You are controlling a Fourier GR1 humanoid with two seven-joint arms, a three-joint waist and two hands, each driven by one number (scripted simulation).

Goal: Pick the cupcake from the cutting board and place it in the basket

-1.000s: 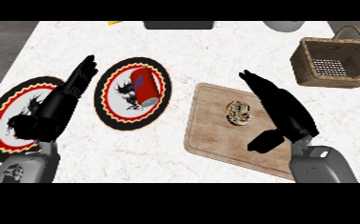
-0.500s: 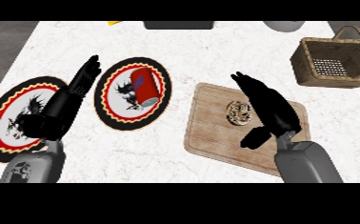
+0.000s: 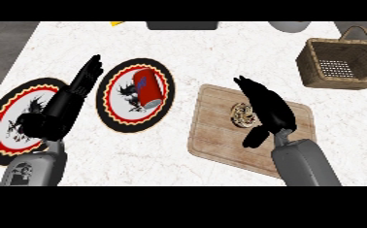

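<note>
Nearest me, two grey forearms rise from the lower edge of the head view. My left hand (image 3: 63, 106), black, rests at the left with its fingers straight and together, pointing away from me, holding nothing. It lies over the right edge of a round plate with a red, black and cream pattern (image 3: 22, 115) that the view's left edge cuts off.

My right hand (image 3: 267, 110), also black, is over the pale rectangular wooden cutting board (image 3: 215, 135) on the white speckled counter (image 3: 201, 57). Its fingers reach forward, relaxed and unclenched, and its thumb hangs down toward me; it grasps nothing. The small round brown-and-cream cupcake (image 3: 243, 114) sits on the cutting board just left of this hand's palm, partly hidden by it. I cannot tell whether the hand touches it.

A little farther out, between the two hands, is a second round plate with the same red, black and cream pattern (image 3: 114, 113). A red cylindrical can (image 3: 146, 89) lies tilted on it.

Farther away at the right stands the brown woven basket (image 3: 337, 67), well apart from the cutting board, with its pale perforated bottom showing.

At the counter's far edge I see a dark grey rectangular object (image 3: 182, 25), a grey rounded object (image 3: 290, 26) and a small yellow piece (image 3: 117, 23), all cut off by the view's top.
</note>
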